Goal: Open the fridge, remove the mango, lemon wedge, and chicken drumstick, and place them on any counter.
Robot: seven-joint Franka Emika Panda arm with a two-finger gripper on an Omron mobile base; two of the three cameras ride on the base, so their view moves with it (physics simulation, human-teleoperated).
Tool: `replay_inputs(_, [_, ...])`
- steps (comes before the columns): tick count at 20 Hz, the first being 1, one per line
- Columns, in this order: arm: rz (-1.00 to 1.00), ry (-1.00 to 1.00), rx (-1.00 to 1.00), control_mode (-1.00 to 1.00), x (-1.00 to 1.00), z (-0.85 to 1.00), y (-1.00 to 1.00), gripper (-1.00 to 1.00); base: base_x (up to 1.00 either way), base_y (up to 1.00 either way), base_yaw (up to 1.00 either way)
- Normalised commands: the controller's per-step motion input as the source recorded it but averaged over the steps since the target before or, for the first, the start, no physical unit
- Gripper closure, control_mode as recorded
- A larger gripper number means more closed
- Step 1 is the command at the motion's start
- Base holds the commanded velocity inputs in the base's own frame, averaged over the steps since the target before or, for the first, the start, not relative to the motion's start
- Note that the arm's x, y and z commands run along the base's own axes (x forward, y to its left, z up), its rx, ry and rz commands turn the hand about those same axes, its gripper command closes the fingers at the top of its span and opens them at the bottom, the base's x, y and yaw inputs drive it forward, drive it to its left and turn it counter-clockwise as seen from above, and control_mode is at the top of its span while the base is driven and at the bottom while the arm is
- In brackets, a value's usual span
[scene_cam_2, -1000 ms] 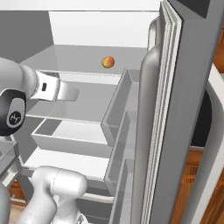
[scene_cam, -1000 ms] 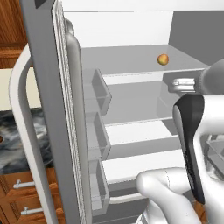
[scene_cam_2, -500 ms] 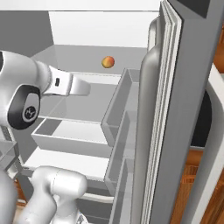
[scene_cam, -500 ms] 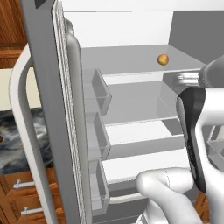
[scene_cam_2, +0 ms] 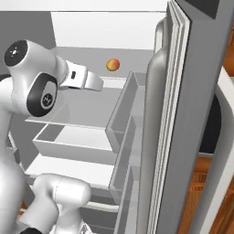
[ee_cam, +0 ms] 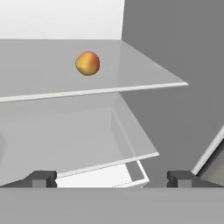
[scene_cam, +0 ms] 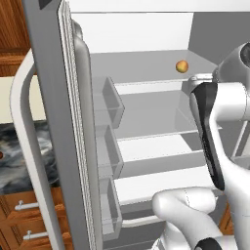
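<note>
Standing wide open, both doors of the fridge [scene_cam: 58, 122] are swung out, showing its white shelves. Alone on the top shelf, toward the front, sits the mango [ee_cam: 88, 63]. Reaching in at that shelf's height, the gripper [ee_cam: 112, 178] has its fingertips [ee_cam: 42, 178] spread well apart, holding nothing, clear of the fruit.

No readable text

No words, labels, brands or numbers can be made out on any surface; the markings are too blurred.
</note>
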Motion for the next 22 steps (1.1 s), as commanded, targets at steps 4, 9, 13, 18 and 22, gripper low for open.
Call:
replay_inputs(4, [0.00, 0.06, 0.00, -1.00, 0.49, 0.00, -0.05, -1.00, 0.00, 0.00, 0.00])
replay_inputs(9, [-0.01, 0.01, 0.00, -1.00, 0.57, 0.00, -0.04, -1.00, 0.00, 0.00, 0.00])
replay_inputs(13, [-0.02, 0.00, 0.00, -1.00, 0.57, 0.00, -0.01, -1.00, 0.00, 0.00, 0.00])
replay_inputs(18, [-0.05, 0.00, 0.00, -1.00, 0.51, 0.00, -0.01, -1.00, 0.00, 0.00, 0.00])
replay_inputs(22, [-0.04, 0.00, 0.00, -1.00, 0.51, 0.00, -0.03, -1.00, 0.00, 0.00, 0.00])
